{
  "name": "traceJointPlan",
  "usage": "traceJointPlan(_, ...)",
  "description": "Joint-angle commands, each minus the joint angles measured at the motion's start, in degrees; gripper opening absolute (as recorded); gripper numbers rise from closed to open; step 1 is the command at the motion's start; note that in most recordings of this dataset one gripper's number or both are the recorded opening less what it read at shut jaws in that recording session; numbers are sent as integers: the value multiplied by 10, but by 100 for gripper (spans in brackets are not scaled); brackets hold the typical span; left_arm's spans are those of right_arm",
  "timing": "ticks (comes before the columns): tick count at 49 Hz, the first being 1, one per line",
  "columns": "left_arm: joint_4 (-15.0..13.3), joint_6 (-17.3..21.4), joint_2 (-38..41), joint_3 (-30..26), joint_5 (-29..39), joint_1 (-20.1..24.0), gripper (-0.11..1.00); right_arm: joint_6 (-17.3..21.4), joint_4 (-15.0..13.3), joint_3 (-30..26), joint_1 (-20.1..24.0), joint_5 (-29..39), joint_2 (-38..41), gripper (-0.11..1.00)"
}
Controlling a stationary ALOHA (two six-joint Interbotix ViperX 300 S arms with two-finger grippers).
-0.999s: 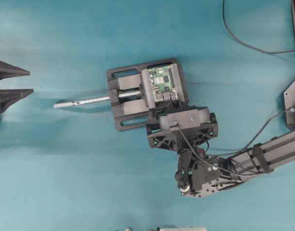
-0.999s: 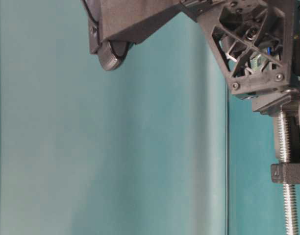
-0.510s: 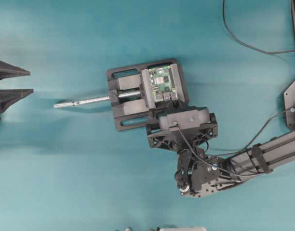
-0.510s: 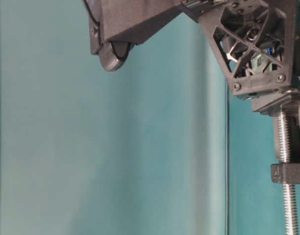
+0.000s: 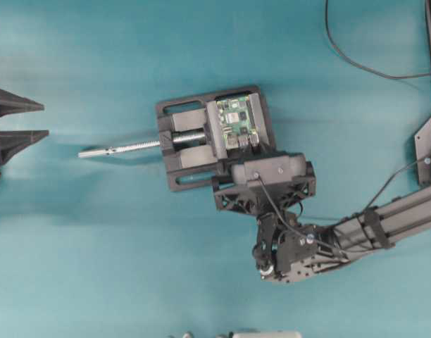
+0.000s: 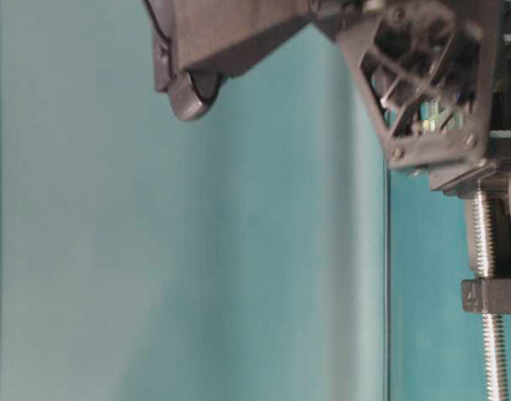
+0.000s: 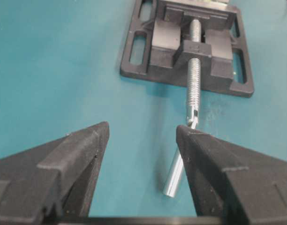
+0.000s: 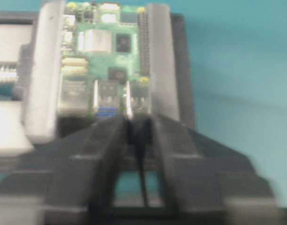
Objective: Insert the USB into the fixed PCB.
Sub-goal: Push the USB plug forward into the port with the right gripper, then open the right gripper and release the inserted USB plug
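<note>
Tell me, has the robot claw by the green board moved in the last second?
Yes. The right gripper slid slightly left and toward the fixed PCB.

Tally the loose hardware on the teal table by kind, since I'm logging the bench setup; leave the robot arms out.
Black vise with silver screw rod: 1
Small green rectangular circuit board: 1
Tiny black USB plug on thin black cable: 1
Total: 3
</note>
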Motion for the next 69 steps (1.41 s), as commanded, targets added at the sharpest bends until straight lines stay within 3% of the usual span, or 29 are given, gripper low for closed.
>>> traceJointPlan(1,1,-5,4,-6,-4,1,75,-2,-4,-5,-11,-5,-8,47)
traceJointPlan(6,1,-4,3,-6,-3,1,75,-3,-4,-5,-10,-7,-8,54)
traceJointPlan(45,0,-5,2,-6,-3,2,75,-28,5,-49,45,-24,-17,56)
traceJointPlan(52,1,-5,3,-6,-3,2,75,-27,16,-21,54,-6,-34,56)
traceJointPlan(69,0,-5,3,-6,-3,1,75,-23,11,96,69,53,-112,56)
